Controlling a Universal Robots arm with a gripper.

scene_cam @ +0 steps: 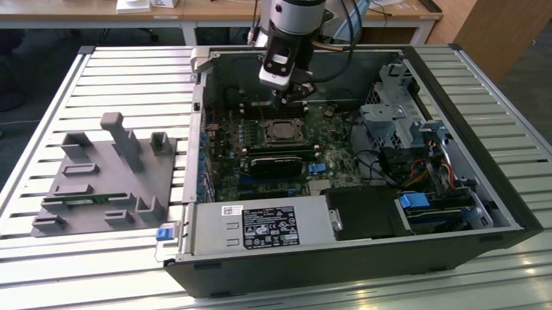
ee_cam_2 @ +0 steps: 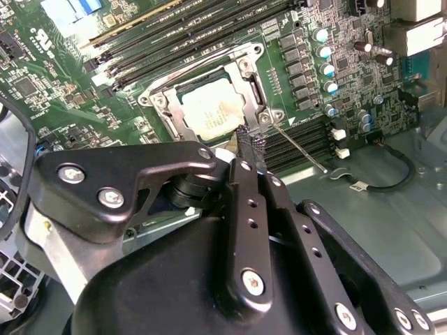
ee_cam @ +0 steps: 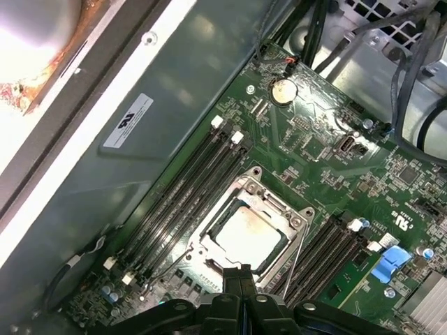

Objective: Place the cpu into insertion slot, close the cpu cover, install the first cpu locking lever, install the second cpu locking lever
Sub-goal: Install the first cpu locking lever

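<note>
Slatted metal worktop (scene_cam: pixel 129 71) carries an open computer case (scene_cam: pixel 483 213) and, toward the exterior view's left, a grey fixture (scene_cam: pixel 103 174) well apart from the work. Your arm (scene_cam: pixel 298 19) reaches down into the case, and your claw (scene_cam: pixel 291 98) hangs over the green board just beside the socket area.

The cpu (scene_cam: pixel 280 132) already lies flat in the slot (ee_cam_2: pixel 179 110). In both wrist views you see its pale tan face (ee_cam_2: pixel 211 112) (ee_cam: pixel 248 234) through the square window of the cover (ee_cam_2: pixel 253 84) (ee_cam: pixel 269 202). The cover is down over the chip and frames it on all sides.

Your claw (ee_cam_2: pixel 249 139) (ee_cam: pixel 241 272) is closed, its two fingertips pressed together with only a thin seam between them. Nothing can be made out between the pads. The tips sit at the edge of the cover, near the corner where a thin wire lever (ee_cam_2: pixel 300 150) (ee_cam: pixel 295 251) starts. That lever runs out at a slant from the corner over the memory slots (ee_cam_2: pixel 300 136) beside the socket. You cannot tell whether the tips touch the lever, but it is not latched.

More memory slots (ee_cam: pixel 188 188) lie on the socket's other side, next to the case wall.
</note>
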